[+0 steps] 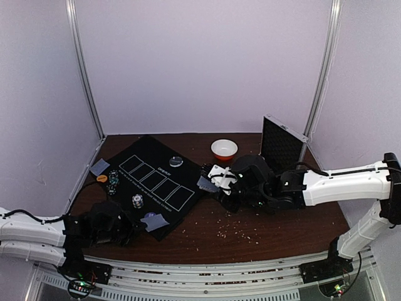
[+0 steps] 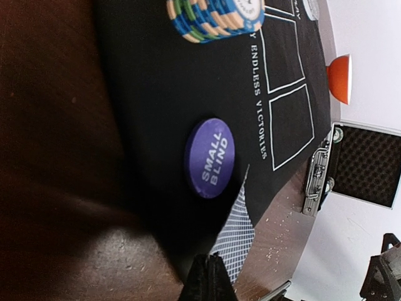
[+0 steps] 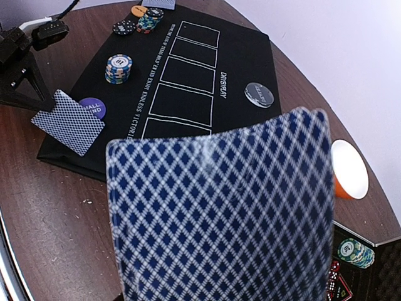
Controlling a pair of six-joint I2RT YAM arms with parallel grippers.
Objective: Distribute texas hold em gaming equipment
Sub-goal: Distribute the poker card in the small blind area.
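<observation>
Chip stack [image 1: 137,200] on black mat [image 1: 150,150], white bowl [image 1: 224,150]

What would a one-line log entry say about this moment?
left gripper: shut on blue diamond-backed playing card beside purple round small-blind disc | right gripper: shut on second blue diamond-backed card

1 overhead view, 2 close wrist views, common black mat [image 1: 149,148]
</observation>
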